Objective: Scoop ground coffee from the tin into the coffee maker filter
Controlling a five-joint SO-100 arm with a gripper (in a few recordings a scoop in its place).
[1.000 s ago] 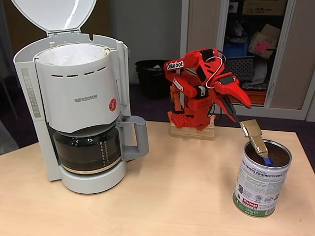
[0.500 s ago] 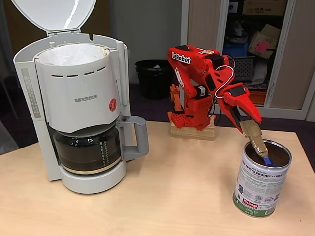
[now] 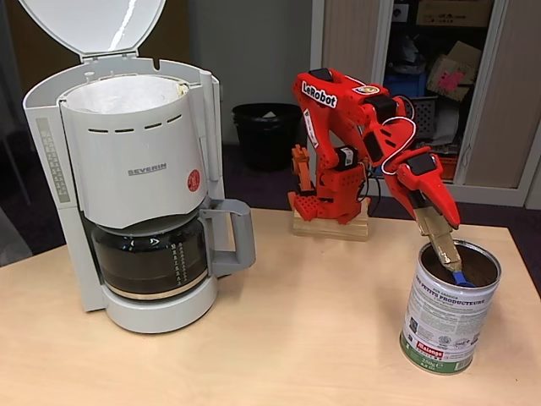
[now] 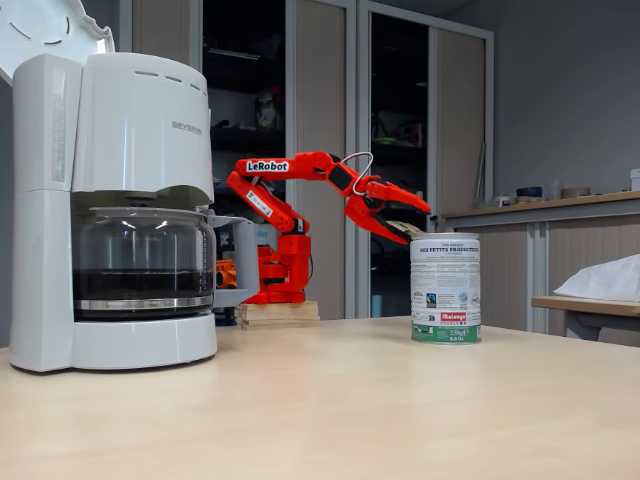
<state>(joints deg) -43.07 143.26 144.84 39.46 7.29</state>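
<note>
The red gripper (image 3: 439, 227) reaches down over the tin (image 3: 448, 306), its fingers spread around the tan scoop handle (image 3: 443, 244) that leans from the ground coffee (image 3: 478, 266); actual contact cannot be confirmed. Left of the tin, the coffee maker filter (image 3: 127, 93) sits in the lid-up machine (image 3: 135, 182).

You see the bench (image 3: 279, 338) from high in front, and from low at its edge (image 4: 330, 410). Both fixed views show the tin (image 3: 448, 309) (image 4: 445, 290).
</note>
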